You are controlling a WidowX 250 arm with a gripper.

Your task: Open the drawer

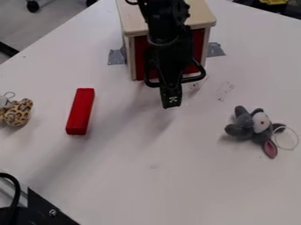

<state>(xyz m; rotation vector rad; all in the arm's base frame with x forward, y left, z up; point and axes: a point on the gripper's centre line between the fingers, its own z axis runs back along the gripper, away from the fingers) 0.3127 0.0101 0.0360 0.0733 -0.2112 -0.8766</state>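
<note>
I have the gripper (171, 100) hanging over the white table (147, 176), in front of the drawer (141, 57) — I can't tell whether it is wide or narrow. The drawer's red front sits within the wooden box (197, 15) at the top of my view, partly hidden by the arm. A red block (80, 111) lies left in view — a grey plush (253, 126) right.

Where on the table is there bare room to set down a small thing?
On the table, the near middle is bare, below the red block and grey toy; also the strip between that block and the spotted toy. It is crowded before the drawer, where the arm hangs.
</note>
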